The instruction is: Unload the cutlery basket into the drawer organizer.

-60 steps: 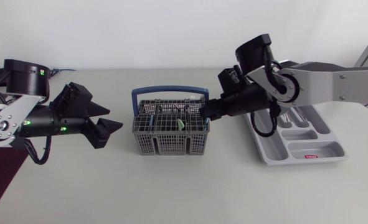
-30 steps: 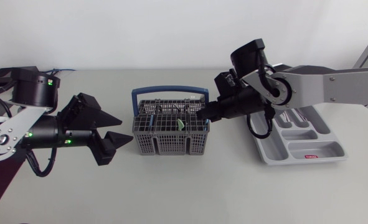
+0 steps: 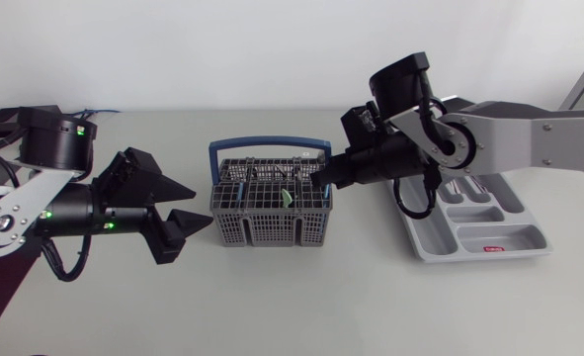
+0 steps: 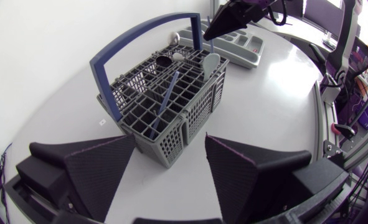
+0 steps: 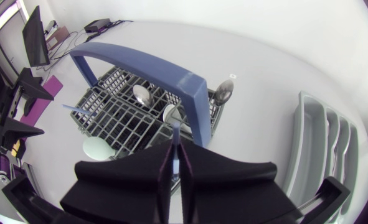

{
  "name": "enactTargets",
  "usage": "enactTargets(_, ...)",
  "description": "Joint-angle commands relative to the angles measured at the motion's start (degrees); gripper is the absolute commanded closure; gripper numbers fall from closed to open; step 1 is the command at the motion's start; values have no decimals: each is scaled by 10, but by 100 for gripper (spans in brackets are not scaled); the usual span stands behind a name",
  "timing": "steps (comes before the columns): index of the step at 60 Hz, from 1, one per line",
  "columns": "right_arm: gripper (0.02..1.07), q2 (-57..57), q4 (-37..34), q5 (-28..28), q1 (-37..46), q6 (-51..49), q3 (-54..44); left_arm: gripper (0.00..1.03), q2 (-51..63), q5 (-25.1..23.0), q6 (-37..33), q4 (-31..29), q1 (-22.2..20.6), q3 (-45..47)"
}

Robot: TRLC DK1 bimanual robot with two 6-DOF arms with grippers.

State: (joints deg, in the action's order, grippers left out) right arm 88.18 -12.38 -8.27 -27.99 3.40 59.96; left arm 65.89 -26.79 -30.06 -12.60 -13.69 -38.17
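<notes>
The grey cutlery basket with its blue handle stands mid-table and holds several utensils, among them a pale green spoon and metal spoons. My right gripper is at the basket's right end, shut on the thin blue handle of a utensil that sticks up from a compartment there. My left gripper is open just off the basket's left end, and the basket's corner lies ahead of its fingers. The grey drawer organizer lies to the right.
Another blue utensil leans in a left-end compartment of the basket. One metal spoon shows beyond the basket's handle. The organizer is close beside my right arm. Bare tabletop lies in front of the basket.
My right gripper's fingers have closed on the blue utensil handle. My left arm came nearer to the basket's left end, then held still.
</notes>
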Motion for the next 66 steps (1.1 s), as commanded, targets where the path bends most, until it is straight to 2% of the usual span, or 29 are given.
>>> enactTargets(1, 100, -24, 2, 9, -8, -4, -15, 7, -2, -6, -10, -1, -3, 14)
enactTargets(25, 100, -144, -37, 24, -8, -22, 24, 7, -13, -6, -13, -1, -2, 21)
enactTargets(34, 100, -187, -69, 23, -9, -29, 45, 7, -16, -6, -13, -1, 0, 21)
enactTargets(43, 100, -222, -130, 16, 6, -52, 75, 7, -16, -6, -13, -1, -1, 21)
enactTargets(56, 100, -194, -264, -58, 152, -128, 136, 7, -16, -6, -18, -1, -2, 22)
enactTargets(66, 100, -127, -295, -80, 260, -179, 135, 7, -16, -6, -20, 0, -2, 22)
